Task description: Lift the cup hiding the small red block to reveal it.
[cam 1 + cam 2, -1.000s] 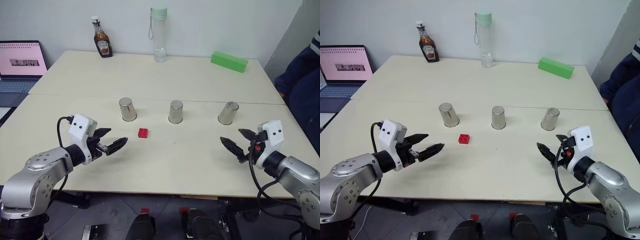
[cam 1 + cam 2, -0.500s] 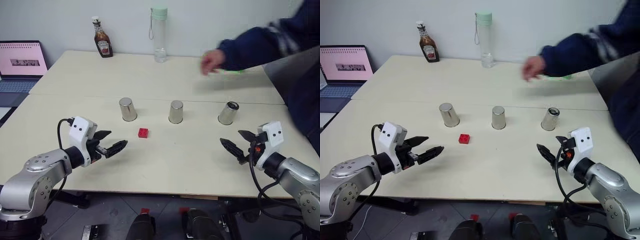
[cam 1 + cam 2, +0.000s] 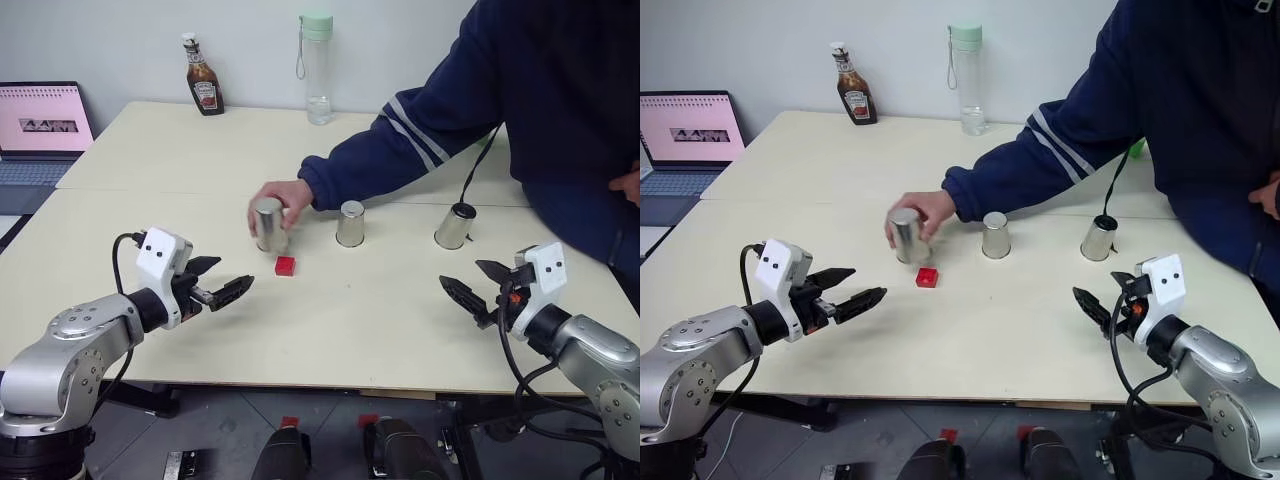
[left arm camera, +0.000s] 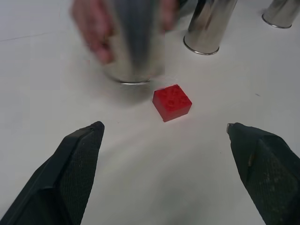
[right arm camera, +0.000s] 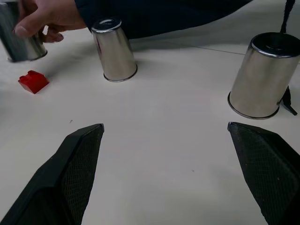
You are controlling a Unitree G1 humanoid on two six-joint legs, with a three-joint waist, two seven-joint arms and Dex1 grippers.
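Note:
Three shiny steel cups stand upside down in a row across the table. A person's hand (image 3: 285,195) grips the left cup (image 3: 268,224), which is blurred in the left wrist view. The middle cup (image 3: 350,223) and right cup (image 3: 455,226) stand alone. The small red block (image 3: 285,266) lies uncovered on the table just in front of the left cup. My left gripper (image 3: 226,280) hovers open a little to the left of and nearer than the block (image 4: 172,102). My right gripper (image 3: 472,282) hovers open in front of the right cup (image 5: 262,77). Neither holds anything.
The person's dark blue sleeve (image 3: 420,130) stretches from the right across the far half of the table, with a black cord (image 3: 482,170) hanging near the right cup. A ketchup bottle (image 3: 205,85) and a tall clear bottle (image 3: 318,65) stand at the back. A laptop (image 3: 40,125) sits at the far left.
A person's arm has come in from the right and its hand has taken hold of the left cup, shifting it slightly toward the red block. Both grippers have stayed still and open.

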